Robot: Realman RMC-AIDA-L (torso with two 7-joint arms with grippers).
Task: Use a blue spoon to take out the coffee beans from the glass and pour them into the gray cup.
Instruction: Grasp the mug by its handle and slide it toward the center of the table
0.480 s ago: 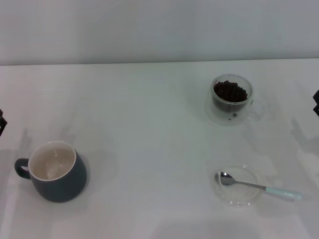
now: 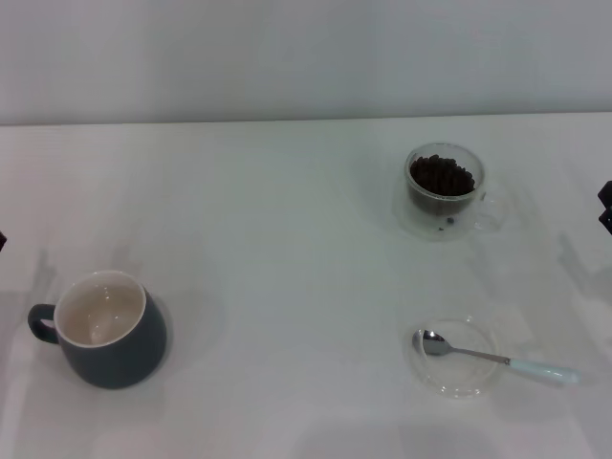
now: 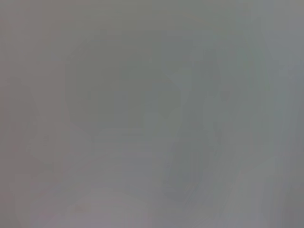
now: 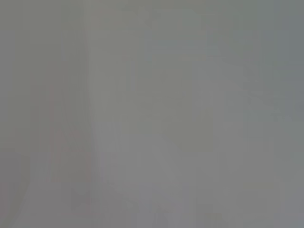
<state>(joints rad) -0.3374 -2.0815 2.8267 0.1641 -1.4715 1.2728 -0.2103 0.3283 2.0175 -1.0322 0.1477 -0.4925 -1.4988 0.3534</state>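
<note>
1. While both arms sit out at the table edges, nothing is gripped; the left gripper (image 2: 2,241) is only a dark sliver at the left border, well apart from everything, and I cannot tell whether its fingers are spread or closed.
2. Gray cup (image 2: 103,330) stands upright near the front left, empty cream inside, handle pointing left.
3. Glass (image 2: 445,190) stands upright far right of centre, coffee beans (image 2: 441,175) heaped inside, none scooped yet.
4. Blue spoon (image 2: 497,360) lies with its bowl in a clear saucer (image 2: 457,358) at front right, pale handle overhanging the rim to the right.
5. Right gripper (image 2: 606,207) is a dark sliver at the right border, near the glass; fingers spread.
6. Both wrist views show only blank grey.
7. Risks: the spoon handle is thin and low, so a pinch may slip or drag the saucer; the cup is well apart from the glass, so beans could spill on the carry.
</note>
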